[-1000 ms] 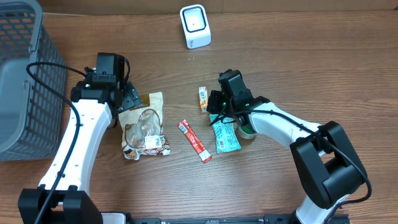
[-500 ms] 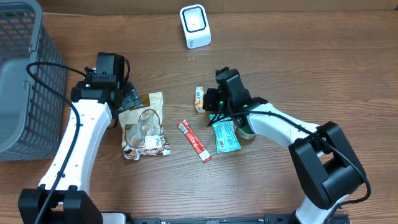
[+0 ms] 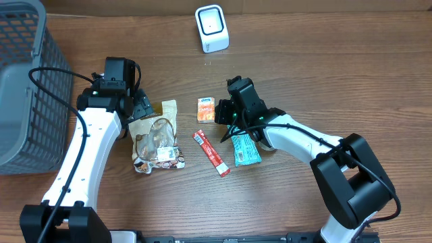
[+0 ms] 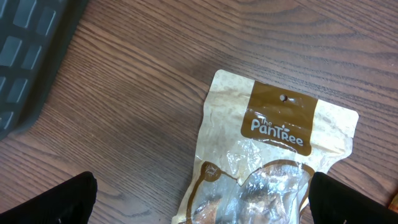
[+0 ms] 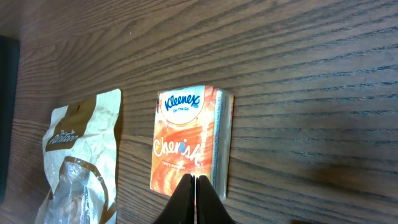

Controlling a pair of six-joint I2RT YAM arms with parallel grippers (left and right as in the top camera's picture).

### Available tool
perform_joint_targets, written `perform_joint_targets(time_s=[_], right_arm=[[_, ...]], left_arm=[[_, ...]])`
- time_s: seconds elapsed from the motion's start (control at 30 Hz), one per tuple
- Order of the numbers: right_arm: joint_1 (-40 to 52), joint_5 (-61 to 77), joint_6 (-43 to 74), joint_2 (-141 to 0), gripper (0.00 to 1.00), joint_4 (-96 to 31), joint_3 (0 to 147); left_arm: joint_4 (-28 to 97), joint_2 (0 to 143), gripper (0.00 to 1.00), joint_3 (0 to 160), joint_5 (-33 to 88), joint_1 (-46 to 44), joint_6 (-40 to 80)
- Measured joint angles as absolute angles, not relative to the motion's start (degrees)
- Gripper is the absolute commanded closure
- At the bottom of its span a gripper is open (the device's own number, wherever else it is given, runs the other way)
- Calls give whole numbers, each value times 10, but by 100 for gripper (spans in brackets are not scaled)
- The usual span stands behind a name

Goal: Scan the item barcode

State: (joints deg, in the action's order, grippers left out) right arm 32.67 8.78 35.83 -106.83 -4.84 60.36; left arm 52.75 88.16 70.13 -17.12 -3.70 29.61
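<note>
Tissues (image 5: 186,140): orange, white-and-blue logo
Bag (image 4: 273,162): tan, brown label
Bar (image 3: 212,153): red
Wrapper (image 3: 246,148): teal
Scanner (image 3: 211,28): white
Basket (image 3: 20,81): grey grid
Table (image 3: 337,67): brown woodgrain

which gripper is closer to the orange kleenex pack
Right. The right gripper, shut, has its tips at the Kleenex pack's edge. The left gripper, open, hangs over the top of the Pantree snack bag, off to the pack's other side.
</note>
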Motion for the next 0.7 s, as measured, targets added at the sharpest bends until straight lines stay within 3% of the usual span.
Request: perform_joint_targets(time_s=[0.2,0.4,0.6,0.7], right_arm=[[327,97,360,-1068,70,-65,604],[327,119,377,-1068,68,-97,606],[301,170,395,-1078,67,-302,698],[275,179,388,-1079,62,-423,807]], left_arm=[[527,882,0,701,-171,-37,296],[528,882,0,701,-171,-37,296],[527,882,1,701,-171,-37,296],[528,882,1,701,-171,-37,296]])
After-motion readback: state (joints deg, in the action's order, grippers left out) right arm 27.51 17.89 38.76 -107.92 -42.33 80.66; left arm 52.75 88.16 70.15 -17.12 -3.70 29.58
